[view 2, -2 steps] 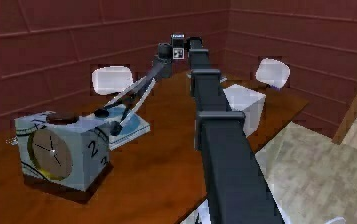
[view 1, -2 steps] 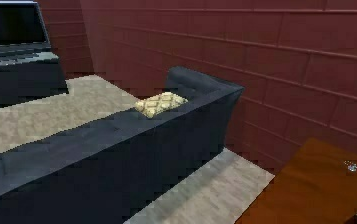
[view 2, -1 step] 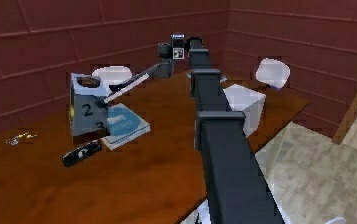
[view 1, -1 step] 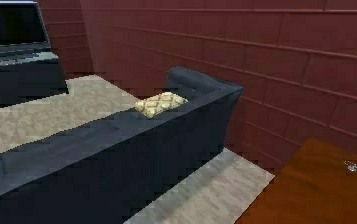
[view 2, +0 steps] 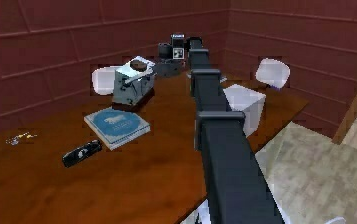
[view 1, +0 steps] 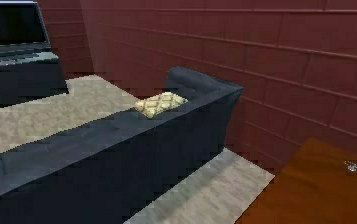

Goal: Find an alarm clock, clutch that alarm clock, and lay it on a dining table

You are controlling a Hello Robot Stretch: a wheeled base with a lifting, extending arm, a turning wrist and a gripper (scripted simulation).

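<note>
Wooden table (view 2: 46, 175): three white chairs (view 2: 108, 78), one remote (view 2: 83, 153); claw (view 2: 160, 67) load cannot tell

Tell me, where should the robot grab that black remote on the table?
Probably across its narrow middle, coming down from above. The remote lies flat on the table, long and thin, so only its two long sides can be gripped, and holding the middle should keep it from tipping.

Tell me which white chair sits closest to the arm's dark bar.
The chair directly right of the arm; the upper-left chair and upper-right chair stand well apart from it.
</note>
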